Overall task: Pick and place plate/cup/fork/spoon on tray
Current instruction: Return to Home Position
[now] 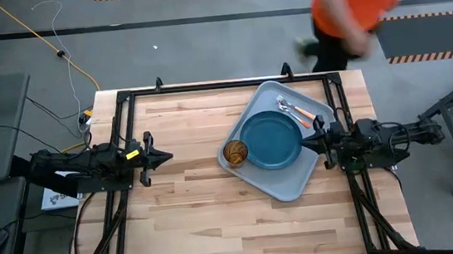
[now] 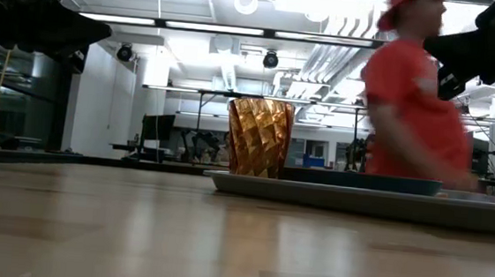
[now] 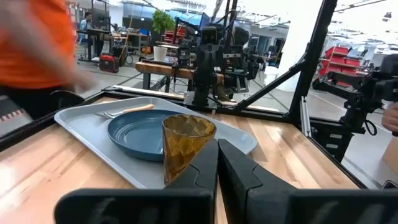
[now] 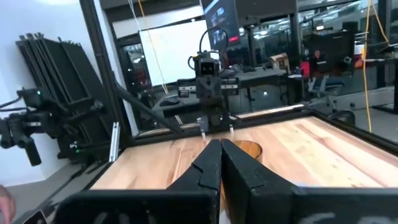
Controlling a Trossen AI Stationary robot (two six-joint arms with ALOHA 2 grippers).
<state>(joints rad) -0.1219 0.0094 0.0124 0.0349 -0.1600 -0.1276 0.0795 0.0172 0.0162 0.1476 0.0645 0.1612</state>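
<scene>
All items on tray, both arms parked.
Left gripper (image 1: 165,157) jaws together, well apart from cup (image 1: 236,152); plate (image 1: 271,140), fork (image 1: 292,109) and spoon (image 1: 299,108) lie on tray (image 1: 290,183); right gripper (image 1: 305,143) jaws together, nearer, just beside plate.

A person in an orange shirt (image 1: 354,2) walks behind the wooden table (image 1: 193,213).

- The worktop (image 1: 192,205) lies bare between the left hand (image 1: 165,157) and the tray (image 1: 286,186), an open lane
- The cup (image 1: 236,152) stands upright at the tray's near-left edge, first thing in that lane
- The right hand (image 1: 307,142) sits at the plate (image 1: 270,139) rim
- A person in orange (image 1: 352,2) walks by the far edge, near fork (image 1: 289,109) and spoon (image 1: 295,109)
</scene>
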